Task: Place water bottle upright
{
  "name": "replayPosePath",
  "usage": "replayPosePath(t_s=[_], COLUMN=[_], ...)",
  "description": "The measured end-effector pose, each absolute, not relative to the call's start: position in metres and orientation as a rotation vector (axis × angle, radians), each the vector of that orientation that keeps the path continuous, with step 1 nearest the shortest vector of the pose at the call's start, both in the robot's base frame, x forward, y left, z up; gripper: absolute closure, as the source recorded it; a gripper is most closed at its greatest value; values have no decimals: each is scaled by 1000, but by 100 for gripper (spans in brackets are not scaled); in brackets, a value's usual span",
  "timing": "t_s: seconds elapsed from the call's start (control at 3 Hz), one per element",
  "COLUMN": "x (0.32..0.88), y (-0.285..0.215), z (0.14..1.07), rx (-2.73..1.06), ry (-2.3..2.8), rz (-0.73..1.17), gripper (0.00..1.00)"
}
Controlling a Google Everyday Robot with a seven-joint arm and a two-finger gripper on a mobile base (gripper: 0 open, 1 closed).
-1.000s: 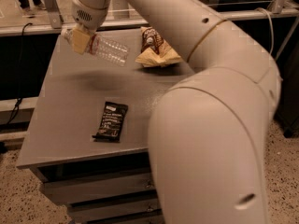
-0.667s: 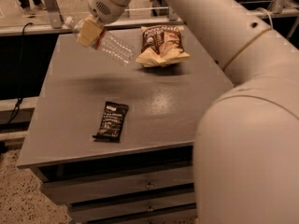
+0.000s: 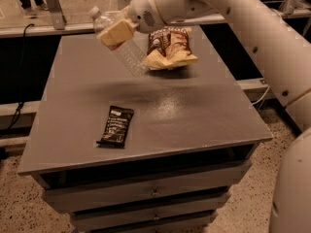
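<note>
The water bottle (image 3: 127, 56) is a small clear ribbed plastic bottle with a pale cap at its upper left end. It hangs tilted in the air above the back of the grey table (image 3: 194, 115), cap up-left, base down-right. My gripper (image 3: 115, 32) is shut on the water bottle near its neck, its tan fingers (image 3: 116, 31) covering the label band. The white arm reaches in from the upper right.
A brown and tan chip bag (image 3: 168, 46) lies at the table's back, just right of the bottle's base. A black snack bar wrapper (image 3: 116, 125) lies near the front left. Drawers sit under the tabletop. A rail runs behind the table.
The gripper has lifted the bottle and swung it rightward. The bottle has turned from nearly lying to steeply tilted. The arm has drawn back to the right.
</note>
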State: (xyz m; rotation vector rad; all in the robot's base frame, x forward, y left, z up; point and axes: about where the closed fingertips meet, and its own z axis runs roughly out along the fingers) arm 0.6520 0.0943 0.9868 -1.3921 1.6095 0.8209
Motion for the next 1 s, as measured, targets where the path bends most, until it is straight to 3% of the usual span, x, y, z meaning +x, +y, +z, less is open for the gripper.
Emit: replayPosePath(t_s=[1.0], x=[626], y=[-16], z=[989], rx=[-1172], ry=[1329], rz=[978], gripper=[100])
